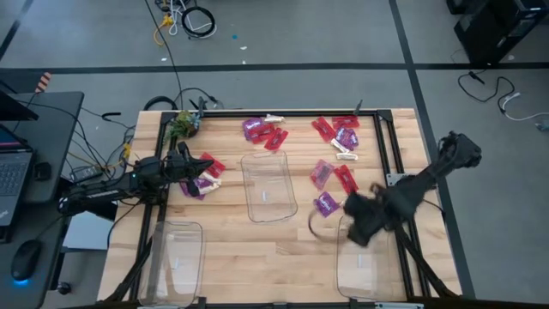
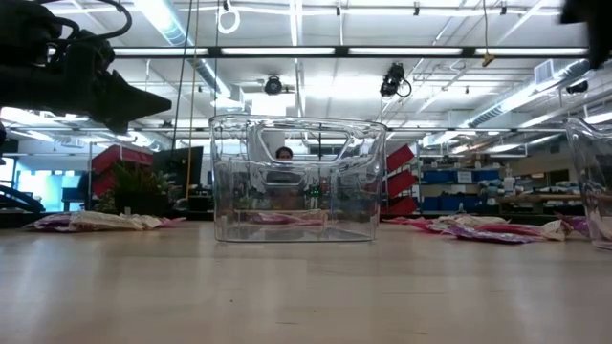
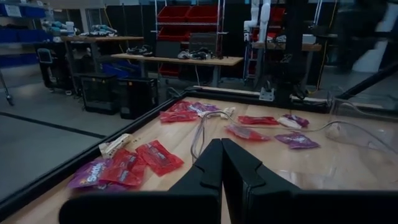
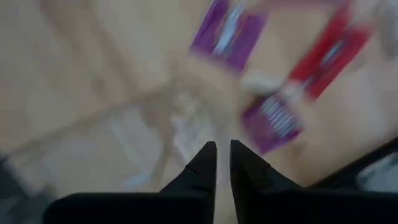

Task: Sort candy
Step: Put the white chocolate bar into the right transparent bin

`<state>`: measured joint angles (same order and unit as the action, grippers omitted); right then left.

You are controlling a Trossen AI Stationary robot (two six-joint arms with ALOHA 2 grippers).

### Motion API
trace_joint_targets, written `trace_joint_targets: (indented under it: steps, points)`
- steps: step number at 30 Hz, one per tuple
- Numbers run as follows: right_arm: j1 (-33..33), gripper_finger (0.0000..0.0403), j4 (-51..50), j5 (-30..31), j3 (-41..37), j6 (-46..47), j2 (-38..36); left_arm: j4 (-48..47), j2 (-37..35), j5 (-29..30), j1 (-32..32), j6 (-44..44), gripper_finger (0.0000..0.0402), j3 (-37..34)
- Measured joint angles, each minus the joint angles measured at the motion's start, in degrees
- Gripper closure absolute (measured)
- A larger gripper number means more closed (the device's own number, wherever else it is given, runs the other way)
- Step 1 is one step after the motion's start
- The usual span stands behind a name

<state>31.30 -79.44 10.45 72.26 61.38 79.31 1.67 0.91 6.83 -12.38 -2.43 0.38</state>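
Purple candy (image 1: pixel 326 204) beside the right gripper (image 4: pixel 222 152) — nothing pinched.
Fingers barely parted; spread wider, straddle one packet only; left gripper (image 3: pixel 221 163) pressed together — waits.

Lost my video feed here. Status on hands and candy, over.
Left hand shut, empty, by the left candy pile. Right hand over right bin's far rim, nearly shut, nothing seen held. Candy on table, but one pale one in right bin; other bins look empty.
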Motion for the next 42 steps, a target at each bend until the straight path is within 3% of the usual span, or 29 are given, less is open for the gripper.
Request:
trace_joint_targets:
  steps: [5,9,16,22,27,42]
  points:
    - [-16.1,0.0335,1.2,0.3,-0.3,-24.2,-1.6,-0.1,0.3,0.0,0.0,-0.8,0.0396,0.0]
    - [-27.8,0.0310,2.9,-4.7,-0.3,-43.5,-0.4,-0.2,0.6,0.0,0.0,-0.8,0.0396,0.0]
    - [-37.9,0.0273,3.2,-10.9,-0.4,-64.8,5.5,-0.2,2.1,0.0,0.0,-0.8,0.0396,0.0]
    - [-41.8,0.0259,3.6,-16.6,-0.7,-72.9,10.8,-0.2,3.5,0.0,0.0,-0.8,0.0396,0.0]
    - [-45.0,0.0259,6.4,-22.2,-6.3,-76.2,11.4,-0.2,4.5,0.0,0.0,-0.7,0.0396,0.0]
    - [-45.2,0.0258,19.3,-27.1,-20.6,-79.0,11.4,-0.3,4.8,0.0,0.0,-0.6,0.0396,0.0]
